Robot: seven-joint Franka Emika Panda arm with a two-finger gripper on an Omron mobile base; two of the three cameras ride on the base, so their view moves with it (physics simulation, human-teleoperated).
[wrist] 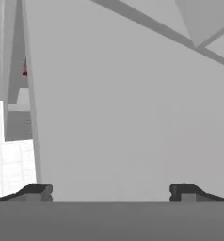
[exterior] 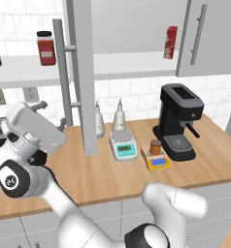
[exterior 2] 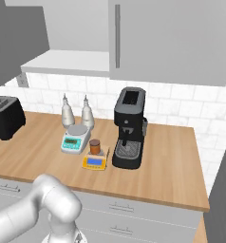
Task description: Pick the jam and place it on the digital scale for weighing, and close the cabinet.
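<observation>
Jam [exterior: 156,147] already sits on the scale [exterior: 158,161], so only the cabinet is left. Gripper [wrist: 111,192], jaws wide apart and empty, faces the open door [exterior: 82,72], probably to push it shut.

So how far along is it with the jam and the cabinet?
Done: the jam sits on the yellow scale beside the coffee machine. In hand: the open, empty tool faces the flat grey cabinet door. Left: that door stands wide open and needs swinging shut.
</observation>
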